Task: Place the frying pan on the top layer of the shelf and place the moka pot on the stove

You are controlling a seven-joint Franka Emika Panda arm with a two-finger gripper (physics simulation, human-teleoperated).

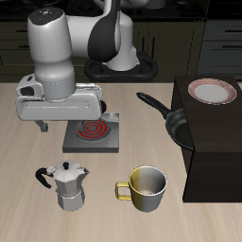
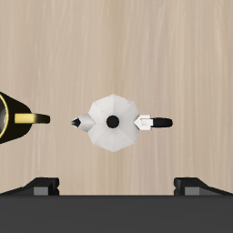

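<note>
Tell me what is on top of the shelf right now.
A pink-rimmed white plate sits on the shelf top, toward its back. The frying pan is beside the shelf, not on top. The rest of the visible top looks bare; its far side runs out of frame.

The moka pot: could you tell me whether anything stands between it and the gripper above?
Nothing visible does. The wrist view looks straight down on the moka pot over bare table, with the mug off beside it.
</note>
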